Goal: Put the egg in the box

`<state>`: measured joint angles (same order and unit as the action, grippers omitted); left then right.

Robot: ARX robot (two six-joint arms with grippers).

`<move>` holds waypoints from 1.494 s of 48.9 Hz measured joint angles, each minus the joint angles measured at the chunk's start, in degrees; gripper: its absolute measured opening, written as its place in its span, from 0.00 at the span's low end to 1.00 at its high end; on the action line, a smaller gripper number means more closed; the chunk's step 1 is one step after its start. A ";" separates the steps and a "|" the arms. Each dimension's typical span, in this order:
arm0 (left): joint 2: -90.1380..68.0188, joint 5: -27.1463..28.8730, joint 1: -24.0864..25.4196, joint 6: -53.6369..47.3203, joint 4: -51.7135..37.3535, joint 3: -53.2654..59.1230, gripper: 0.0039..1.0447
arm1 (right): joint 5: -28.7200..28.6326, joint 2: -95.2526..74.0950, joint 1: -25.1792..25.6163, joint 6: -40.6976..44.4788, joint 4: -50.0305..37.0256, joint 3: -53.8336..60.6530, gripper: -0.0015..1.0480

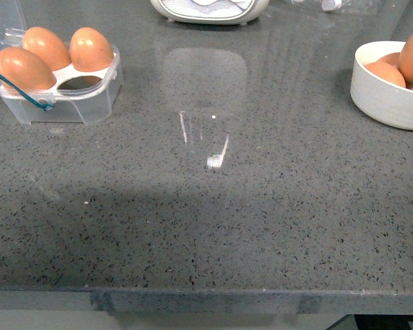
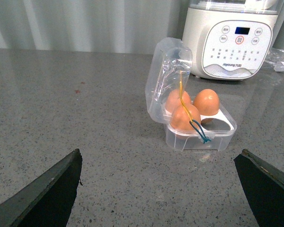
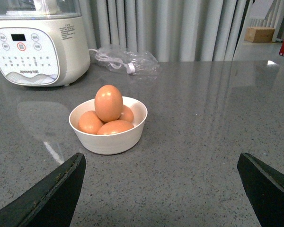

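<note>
Grey speckled countertop (image 1: 206,227) with two containers well apart. The box (image 1: 89,103) stands at the robot's left; its clear hinged lid (image 2: 168,78) is raised upright behind the white tray; three brown eggs (image 2: 184,118) sit in three cups; the fourth cup (image 2: 218,124), at the front right corner, holds nothing; a yellow elastic band (image 2: 181,92) runs down from the lid across the nearest egg and meets a blue band (image 2: 199,132) at the front wall. The round white bowl (image 3: 109,139) stands at the robot's right; it holds four brown eggs; the egg (image 3: 109,103) stands upright on top, resting on the three others.

A white kitchen appliance (image 2: 232,42) with a button panel stands at the back of the countertop, behind the box and between the two containers; a crumpled clear plastic bag (image 3: 125,59) with a white cable lies beside it, behind the bowl; grey curtains (image 3: 180,28) hang beyond.

The left gripper (image 2: 159,153) faces the box from near by, fingers (image 2: 47,194) spread wide, holding nothing; the right gripper (image 3: 161,156) faces the bowl, fingers (image 3: 52,194) likewise spread wide, holding nothing; neither arm shows in the front view.
</note>
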<state>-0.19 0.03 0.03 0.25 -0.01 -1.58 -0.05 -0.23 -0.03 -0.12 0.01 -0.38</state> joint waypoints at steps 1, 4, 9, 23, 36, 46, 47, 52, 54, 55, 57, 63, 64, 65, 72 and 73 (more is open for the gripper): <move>0.00 0.00 0.00 0.00 -0.02 0.00 0.94 | 0.00 0.00 0.00 0.00 0.00 0.00 0.93; 0.00 0.00 0.00 0.00 0.00 0.00 0.94 | 0.00 0.00 0.00 0.00 0.00 0.00 0.93; 0.00 0.00 0.00 0.00 0.00 0.00 0.94 | 0.00 0.00 0.00 0.00 0.00 0.00 0.93; 0.00 0.00 0.00 0.00 0.00 0.00 0.94 | 0.00 0.00 0.00 0.00 0.00 0.00 0.93; 0.00 0.00 0.00 0.00 0.00 0.00 0.94 | 0.00 0.00 0.00 0.02 0.00 0.00 0.93; 0.00 0.00 0.00 0.00 -0.02 0.00 0.94 | 0.00 0.00 0.00 0.00 0.00 0.00 0.93; 0.00 0.00 0.00 0.00 0.00 0.00 0.94 | 0.00 0.00 0.00 0.00 0.00 0.00 0.93; 0.00 0.00 0.00 0.00 0.00 0.00 0.94 | 0.02 -1.62 0.31 -2.78 3.74 -1.36 0.93; 0.00 0.00 0.00 0.00 0.00 0.00 0.94 | -1.33 -7.45 1.84 -8.94 12.26 -5.57 0.93; 0.00 0.00 0.00 0.00 0.00 0.00 0.94 | -2.47 -10.34 2.91 -11.02 14.60 -7.19 0.93; 0.02 -0.02 0.00 0.00 -0.02 0.00 0.94 | -4.83 -16.37 5.11 -16.68 15.23 -9.66 0.93; 0.02 0.00 0.00 0.00 -0.02 0.00 0.94 | -11.17 -29.05 6.32 -15.76 4.79 -13.99 0.93; 0.02 -0.02 0.00 0.00 -0.02 0.00 0.94 | -12.70 -30.77 6.38 -15.08 3.32 -14.64 0.93; 0.02 -0.02 0.00 0.00 -0.02 0.00 0.94 | -14.45 -33.40 6.45 -13.79 1.99 -15.80 0.93; 0.02 0.00 0.00 0.00 -0.02 0.00 0.94 | -15.08 -45.86 6.43 -4.46 -4.07 -20.90 0.93; 0.02 0.00 0.00 0.00 0.00 0.00 0.94 | -14.60 -47.45 6.36 -3.06 -4.74 -21.55 0.93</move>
<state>-0.16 0.03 0.03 0.25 -0.01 -1.58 -14.66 -47.68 6.33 -3.18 -4.73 -21.93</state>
